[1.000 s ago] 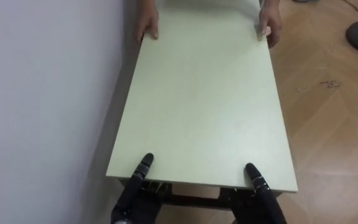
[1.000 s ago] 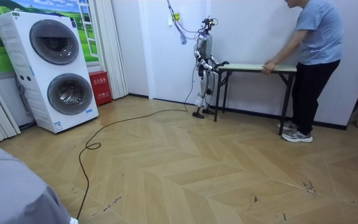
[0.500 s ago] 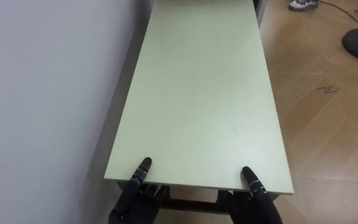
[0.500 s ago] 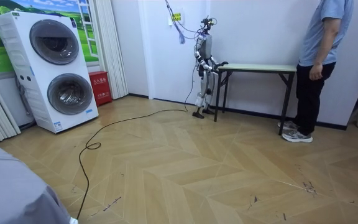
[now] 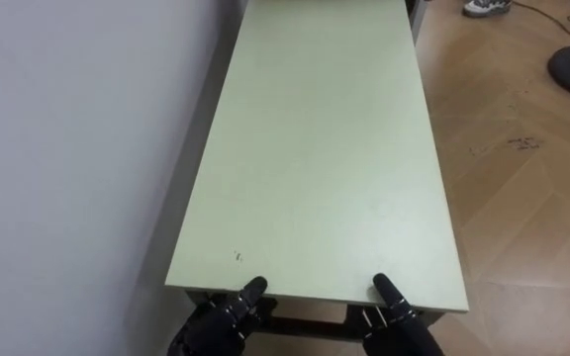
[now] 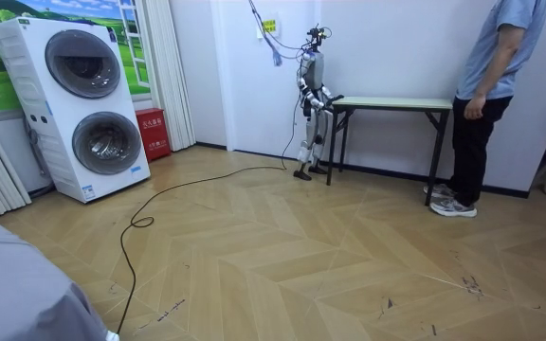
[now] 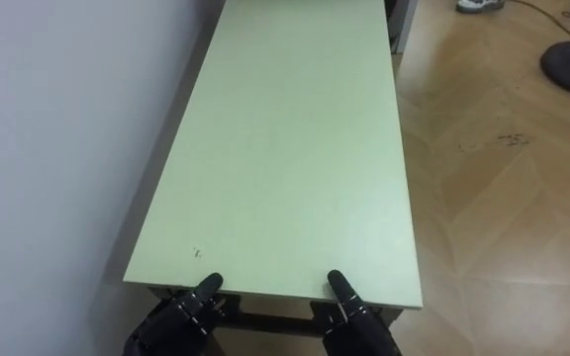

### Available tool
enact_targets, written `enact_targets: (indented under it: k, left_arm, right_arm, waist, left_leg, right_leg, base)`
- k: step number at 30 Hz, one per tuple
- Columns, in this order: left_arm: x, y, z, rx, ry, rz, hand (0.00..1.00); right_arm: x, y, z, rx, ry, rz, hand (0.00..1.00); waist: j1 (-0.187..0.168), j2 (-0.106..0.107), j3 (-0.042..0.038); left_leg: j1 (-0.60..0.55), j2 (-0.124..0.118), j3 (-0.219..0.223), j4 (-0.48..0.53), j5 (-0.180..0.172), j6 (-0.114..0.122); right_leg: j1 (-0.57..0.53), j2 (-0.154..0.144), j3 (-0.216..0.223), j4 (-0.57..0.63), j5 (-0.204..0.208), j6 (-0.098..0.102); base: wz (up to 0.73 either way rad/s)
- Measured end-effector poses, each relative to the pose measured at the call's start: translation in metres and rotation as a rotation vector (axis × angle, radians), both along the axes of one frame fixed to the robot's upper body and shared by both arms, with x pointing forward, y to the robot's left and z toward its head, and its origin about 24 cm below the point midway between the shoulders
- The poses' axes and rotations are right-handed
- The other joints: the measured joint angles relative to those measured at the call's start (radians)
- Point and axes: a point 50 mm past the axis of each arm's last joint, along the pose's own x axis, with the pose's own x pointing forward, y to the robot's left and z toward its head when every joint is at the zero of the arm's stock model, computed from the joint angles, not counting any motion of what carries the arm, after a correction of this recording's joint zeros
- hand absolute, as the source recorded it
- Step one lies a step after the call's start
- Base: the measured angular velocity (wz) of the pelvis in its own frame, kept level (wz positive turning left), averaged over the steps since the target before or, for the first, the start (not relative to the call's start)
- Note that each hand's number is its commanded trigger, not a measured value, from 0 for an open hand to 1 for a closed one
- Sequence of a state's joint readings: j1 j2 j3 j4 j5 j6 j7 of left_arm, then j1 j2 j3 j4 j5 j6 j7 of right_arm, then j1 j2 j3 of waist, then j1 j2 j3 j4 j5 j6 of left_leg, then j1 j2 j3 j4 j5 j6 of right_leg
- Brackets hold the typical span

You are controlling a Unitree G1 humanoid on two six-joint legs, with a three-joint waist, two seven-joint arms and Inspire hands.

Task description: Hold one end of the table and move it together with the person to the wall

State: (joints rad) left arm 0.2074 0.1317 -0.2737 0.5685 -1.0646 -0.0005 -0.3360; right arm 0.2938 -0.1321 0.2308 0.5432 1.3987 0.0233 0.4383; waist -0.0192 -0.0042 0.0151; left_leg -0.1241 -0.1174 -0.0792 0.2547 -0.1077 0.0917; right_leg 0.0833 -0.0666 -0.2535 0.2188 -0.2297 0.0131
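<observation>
Fingers (image 5: pixel 251 290) curled round table (image 5: pixel 315 148) edge | left hand (image 5: pixel 216 321) | right hand (image 5: pixel 396 326)

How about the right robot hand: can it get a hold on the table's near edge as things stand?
Probably yes. The right robot hand sits right against the near edge of the table, with nothing lying between them. How it grips underneath the top is hidden, so I can't confirm a firm hold.

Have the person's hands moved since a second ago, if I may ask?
Yes. In the room view, the person's hand has come off the pale green table's far end to the hip.
</observation>
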Motion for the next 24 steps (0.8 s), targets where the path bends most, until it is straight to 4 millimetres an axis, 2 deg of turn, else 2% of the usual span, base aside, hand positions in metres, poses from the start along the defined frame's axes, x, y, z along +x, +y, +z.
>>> enact_targets:
  k: [11, 17, 24]
  left_arm:
    - [0.001, 0.0, 0.001, 0.032, -0.019, -0.031, 0.0]
    - [0.015, -0.003, 0.018, 0.118, -0.154, -0.153, 0.0]
    - [0.019, -0.007, 0.029, 0.17, -0.252, -0.26, 0.0]
  right_arm:
    - [0.001, 0.0, 0.002, -0.02, -0.042, 0.034, 0.0]
    - [0.006, -0.007, 0.008, -0.15, -0.136, 0.171, 0.0]
    - [0.014, -0.006, 0.017, -0.254, -0.266, 0.38, 0.0]
  waist:
    - [0.001, 0.0, -0.0024]
    - [0.002, 0.013, 0.0028]
    - [0.0, 0.018, 0.0027]
  left_leg:
    - [-0.002, 0.0, -0.001, 0.002, -0.002, -0.004]
    - [-0.026, 0.002, -0.002, 0.018, -0.003, -0.001]
    - [-0.057, 0.003, -0.007, 0.04, -0.005, -0.003]
  right_leg:
    - [-0.009, 0.0, 0.003, 0.001, 0.0, 0.0]
    - [-0.018, 0.003, 0.005, 0.002, 0.001, -0.001]
    - [-0.036, 0.006, 0.001, 0.004, 0.001, -0.002]
  base:
    - [0.0]
    - [0.01]
    - [0.04]
